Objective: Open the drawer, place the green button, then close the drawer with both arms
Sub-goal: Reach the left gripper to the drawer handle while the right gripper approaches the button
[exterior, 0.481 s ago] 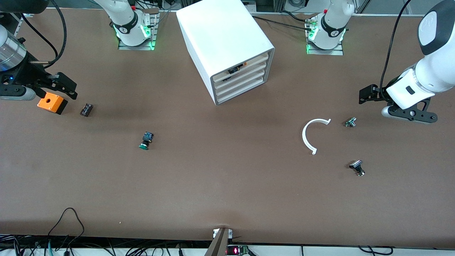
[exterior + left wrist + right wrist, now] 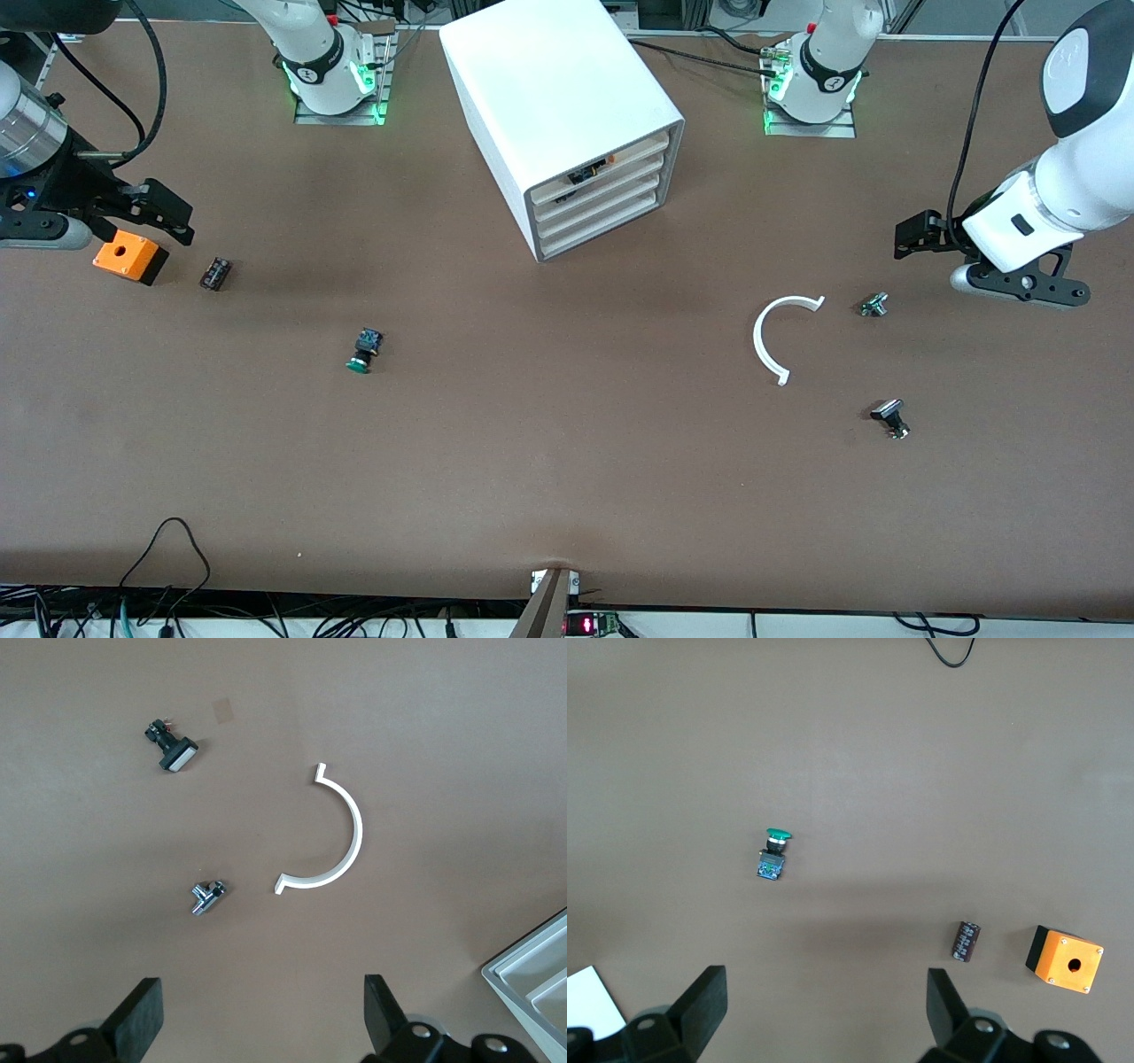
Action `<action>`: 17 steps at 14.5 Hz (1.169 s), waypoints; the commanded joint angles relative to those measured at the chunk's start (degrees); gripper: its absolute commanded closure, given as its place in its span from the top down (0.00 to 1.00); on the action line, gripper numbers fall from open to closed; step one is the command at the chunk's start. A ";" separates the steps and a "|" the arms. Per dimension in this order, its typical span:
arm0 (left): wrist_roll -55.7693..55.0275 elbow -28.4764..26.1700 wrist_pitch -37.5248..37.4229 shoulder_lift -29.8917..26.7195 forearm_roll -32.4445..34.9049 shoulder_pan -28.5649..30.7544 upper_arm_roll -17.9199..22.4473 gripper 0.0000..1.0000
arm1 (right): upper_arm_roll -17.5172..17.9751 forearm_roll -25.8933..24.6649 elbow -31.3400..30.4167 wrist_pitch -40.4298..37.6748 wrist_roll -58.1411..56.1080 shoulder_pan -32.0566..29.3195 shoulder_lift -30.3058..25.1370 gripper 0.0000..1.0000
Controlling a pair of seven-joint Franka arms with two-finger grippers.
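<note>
The white cabinet [image 2: 567, 97] stands between the two arm bases, and its four stacked drawers [image 2: 602, 199] sit pushed in. A dark small part shows in the top slot. The green-capped button [image 2: 363, 350] lies on its side on the table, toward the right arm's end and nearer the front camera than the cabinet; it also shows as the button [image 2: 773, 855] in the right wrist view. My right gripper [image 2: 173, 217] hovers open and empty above the orange box; right gripper [image 2: 827, 1010]. My left gripper [image 2: 912, 237] hangs open and empty at the left arm's end; left gripper [image 2: 263, 1019].
An orange box with a hole [image 2: 130, 257] and a small dark part [image 2: 215, 273] lie under the right gripper's reach. A white curved piece [image 2: 780, 337], a silvery part [image 2: 873, 305] and a black-capped part [image 2: 890, 418] lie near the left gripper. Cables run along the front edge.
Nothing has moved.
</note>
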 commanded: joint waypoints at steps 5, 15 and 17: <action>1.64 1.27 -6.12 6.38 -13.71 0.16 -1.84 1.00 | 0.26 1.15 0.24 -5.09 -1.68 0.05 1.70 1.00; 21.46 -2.66 3.00 20.02 -49.74 -5.82 -8.78 0.94 | 0.44 2.82 0.06 2.63 4.03 2.69 10.75 0.99; 29.37 -7.75 3.81 20.89 -55.36 -5.90 -9.23 0.94 | 0.44 2.82 -0.46 4.91 5.17 2.77 12.43 1.00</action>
